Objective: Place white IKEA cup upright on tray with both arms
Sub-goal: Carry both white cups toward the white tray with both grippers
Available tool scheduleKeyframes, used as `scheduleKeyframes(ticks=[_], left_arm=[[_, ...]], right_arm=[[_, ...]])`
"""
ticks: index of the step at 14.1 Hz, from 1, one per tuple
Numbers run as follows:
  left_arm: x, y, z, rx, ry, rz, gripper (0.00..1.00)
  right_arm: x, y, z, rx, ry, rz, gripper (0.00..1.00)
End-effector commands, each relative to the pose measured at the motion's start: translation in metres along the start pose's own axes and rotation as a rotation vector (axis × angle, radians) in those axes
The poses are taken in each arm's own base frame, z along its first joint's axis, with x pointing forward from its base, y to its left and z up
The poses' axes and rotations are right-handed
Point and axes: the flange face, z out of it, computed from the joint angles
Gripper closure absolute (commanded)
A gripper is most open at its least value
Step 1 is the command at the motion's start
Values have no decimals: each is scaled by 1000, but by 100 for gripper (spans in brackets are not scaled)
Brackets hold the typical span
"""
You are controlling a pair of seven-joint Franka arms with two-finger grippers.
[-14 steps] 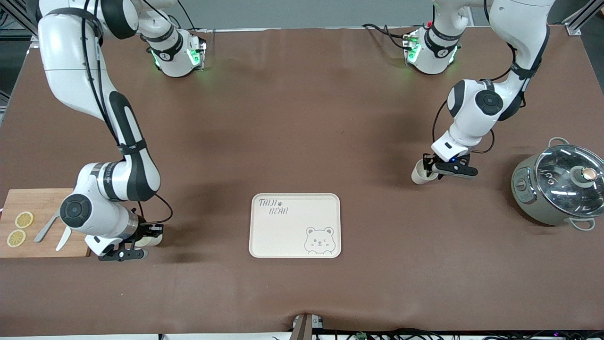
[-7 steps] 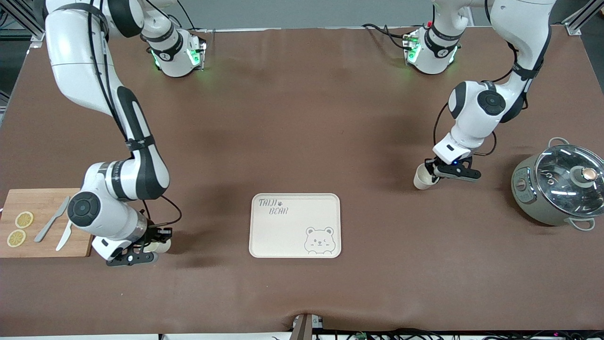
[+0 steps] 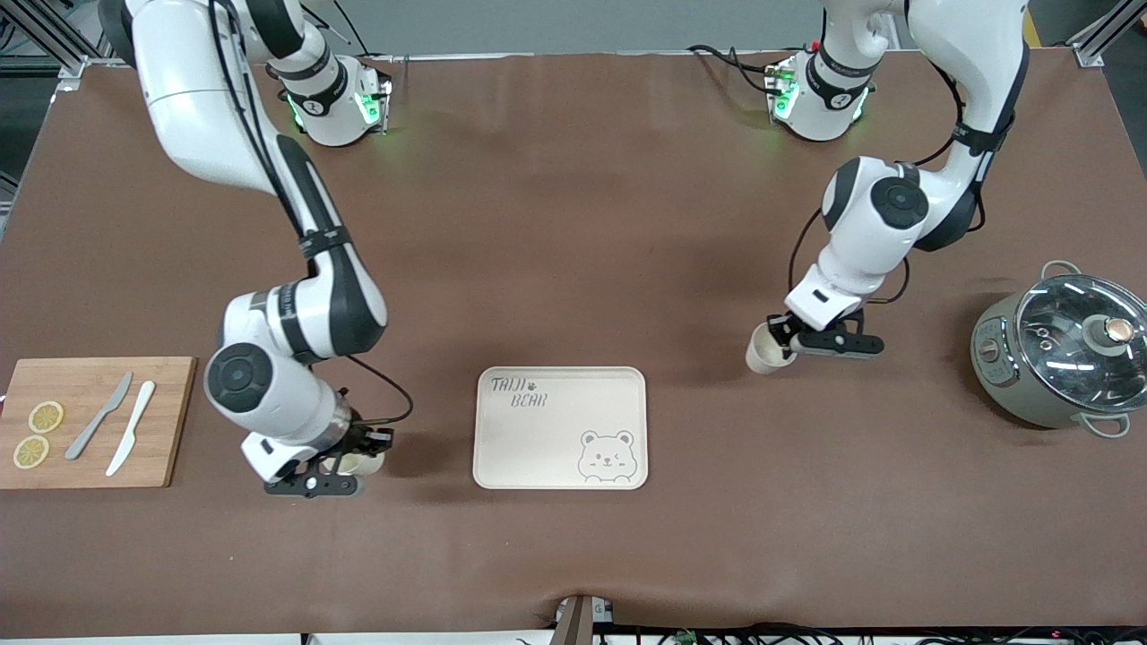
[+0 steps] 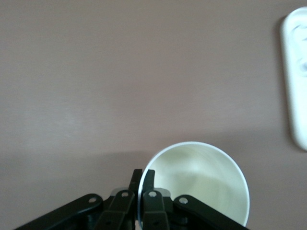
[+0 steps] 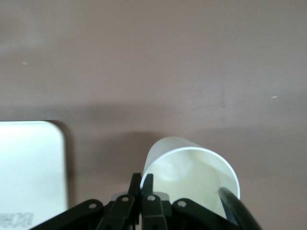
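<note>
The cream tray (image 3: 547, 439) with "TAIJI BEAR" lettering and a bear face lies flat at the table's middle. My left gripper (image 3: 785, 344) is shut on the rim of a white cup (image 3: 762, 351), mouth up, over bare table just off the tray's corner toward the left arm's end. In the left wrist view the fingers (image 4: 149, 178) pinch the cup's (image 4: 201, 182) rim, with the tray's edge (image 4: 296, 72) beside it. My right gripper (image 3: 348, 462) is shut on the rim of a second white cup (image 3: 365, 463) between the cutting board and the tray. The right wrist view shows that cup (image 5: 192, 175) and the tray's corner (image 5: 29, 163).
A wooden cutting board (image 3: 175, 430) with lemon slices (image 3: 45, 417) and two knives (image 3: 99, 417) lies at the right arm's end. A grey pot with a glass lid (image 3: 1062, 349) stands at the left arm's end.
Both grippers have carried their cups toward the tray. The right arm has moved off the cutting board, uncovering the knives.
</note>
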Motion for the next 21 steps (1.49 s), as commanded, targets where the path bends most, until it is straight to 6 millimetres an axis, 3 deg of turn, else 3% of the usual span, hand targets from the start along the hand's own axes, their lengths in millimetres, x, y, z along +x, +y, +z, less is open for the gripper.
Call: scheduleKeyframes(ticks=[1, 5, 7, 10, 15, 17, 21], left_arm=[[59, 56, -14, 12, -78, -82, 100], [102, 130, -16, 55, -89, -180, 100], [102, 156, 2, 56, -95, -211, 100], [99, 184, 29, 50, -97, -223, 100], [94, 219, 63, 52, -1, -255, 100], [92, 224, 76, 53, 34, -253, 100], [94, 227, 80, 41, 48, -252, 100]], right_arm=[[-5, -48, -7, 9, 10, 68, 100], [-25, -103, -10, 8, -4, 135, 100], [-38, -128, -3, 5, -9, 164, 100], [-56, -157, 24, -17, -25, 132, 100], [-76, -193, 48, -23, -27, 127, 100], [-80, -199, 52, -22, -27, 120, 100], [-83, -205, 61, -15, -19, 133, 100]])
